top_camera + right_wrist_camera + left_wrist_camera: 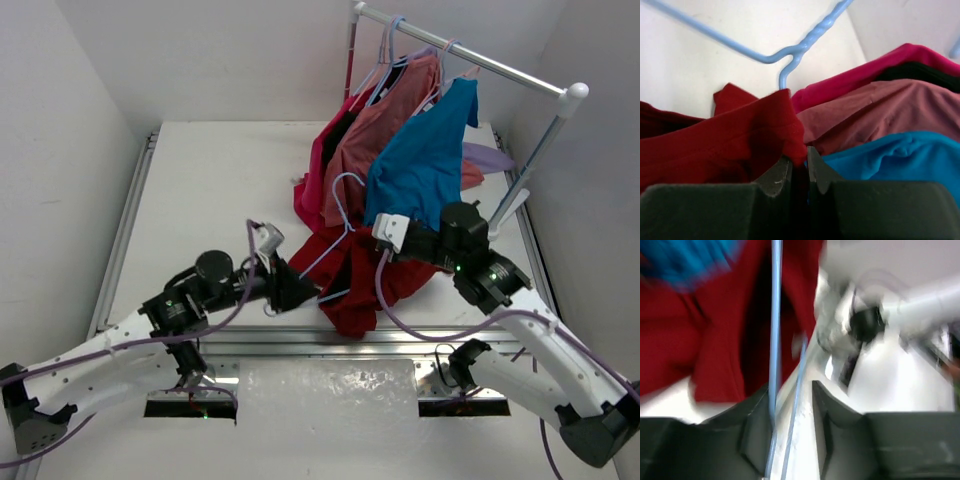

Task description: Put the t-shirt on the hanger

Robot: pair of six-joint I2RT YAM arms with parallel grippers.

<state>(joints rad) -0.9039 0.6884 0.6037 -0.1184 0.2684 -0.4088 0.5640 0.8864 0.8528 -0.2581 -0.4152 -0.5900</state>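
T-shirt (345, 290), the dark crimson one, hangs crumpled from your right gripper above the table (210, 180), just below the clothes hanging from the rack (470, 55). You will see that its longer spread runs side to side along the rack's near side; which way the collar points you cannot tell. Your right gripper (799, 160) has its fingers pressed together on a raised fold of that cloth, on the shirt's edge nearest the rack. The hanger (775, 315) slants across the shirt, hook end up toward the rack, long axis dropping away from the rack to the near left. There its wires pass between the fingers of your left gripper (790, 390); that view is blurred, but the fingers are apart and do not clamp. Teal (425, 160), salmon (375, 130) and magenta (312, 190) shirts hang on the rack.
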